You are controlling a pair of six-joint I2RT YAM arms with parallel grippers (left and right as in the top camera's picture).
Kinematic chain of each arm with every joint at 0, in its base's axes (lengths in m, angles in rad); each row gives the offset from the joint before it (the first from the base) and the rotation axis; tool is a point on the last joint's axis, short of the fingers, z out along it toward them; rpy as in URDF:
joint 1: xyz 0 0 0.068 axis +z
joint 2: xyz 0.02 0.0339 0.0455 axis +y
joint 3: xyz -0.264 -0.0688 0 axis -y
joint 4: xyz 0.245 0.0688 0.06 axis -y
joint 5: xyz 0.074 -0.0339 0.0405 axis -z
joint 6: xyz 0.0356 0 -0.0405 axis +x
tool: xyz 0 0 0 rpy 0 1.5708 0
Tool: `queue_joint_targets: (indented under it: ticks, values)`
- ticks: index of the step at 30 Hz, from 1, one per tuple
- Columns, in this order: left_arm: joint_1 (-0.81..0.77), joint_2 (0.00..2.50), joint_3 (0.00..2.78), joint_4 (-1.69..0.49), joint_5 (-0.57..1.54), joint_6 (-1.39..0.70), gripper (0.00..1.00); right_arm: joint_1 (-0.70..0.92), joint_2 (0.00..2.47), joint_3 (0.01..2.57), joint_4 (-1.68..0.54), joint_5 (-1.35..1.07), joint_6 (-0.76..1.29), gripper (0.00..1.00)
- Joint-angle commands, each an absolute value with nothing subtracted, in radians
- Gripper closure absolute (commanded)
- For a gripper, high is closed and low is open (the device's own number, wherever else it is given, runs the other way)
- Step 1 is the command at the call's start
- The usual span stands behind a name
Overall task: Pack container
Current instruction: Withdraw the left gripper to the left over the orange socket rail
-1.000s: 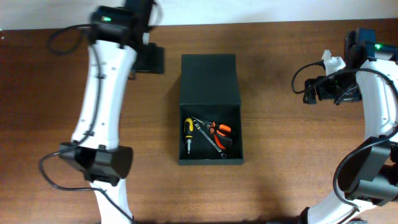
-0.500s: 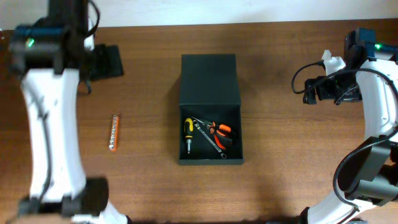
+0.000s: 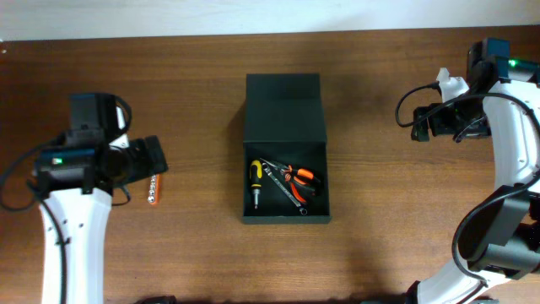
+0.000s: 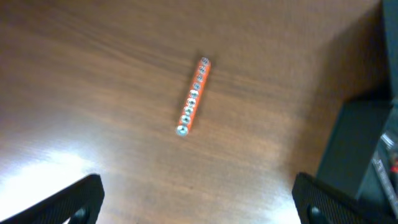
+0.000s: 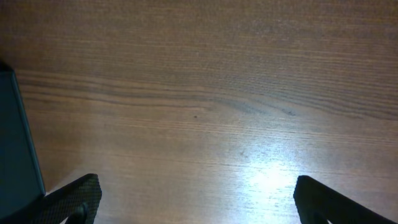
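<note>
The container (image 3: 285,110), a dark green-black box, lies mid-table with its flap lid folded back. Inside it are a yellow-handled screwdriver (image 3: 255,184), orange-handled pliers (image 3: 300,177) and a wrench (image 3: 283,189). An orange socket strip (image 3: 153,191) lies on the wood to the left. My left gripper (image 3: 157,160) hangs open well above the strip; in the left wrist view the strip (image 4: 194,96) lies ahead of the open left gripper (image 4: 199,205), with the container (image 4: 360,149) at the right edge. My right gripper (image 3: 419,122) stands open over bare wood (image 5: 199,202), the container's wall (image 5: 15,137) at its left.
The brown wooden table (image 3: 388,236) carries nothing else. Its back edge (image 3: 270,34) meets a white wall. The right arm's cables (image 3: 413,97) loop beside its wrist.
My left arm has swung from the table's back towards the front left, so its gripper now hovers by the orange strip. The right arm and the container have not moved.
</note>
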State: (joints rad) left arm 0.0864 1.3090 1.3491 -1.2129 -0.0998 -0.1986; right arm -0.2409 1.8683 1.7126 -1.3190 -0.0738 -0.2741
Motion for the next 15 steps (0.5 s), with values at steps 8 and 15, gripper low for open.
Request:
queue_joint_targets:
  ticks: [8, 15]
  values:
    - [0.121, 1.435, 1.222, -1.074, 0.049, -0.017, 0.01, -0.243, 1.87, 1.713, -1.319, -0.086, -0.284, 0.01]
    - [0.13, 1.496, 1.222, -1.03, -0.046, -0.012, 0.01, -0.243, 1.87, 1.713, -1.319, -0.086, -0.284, 0.01]
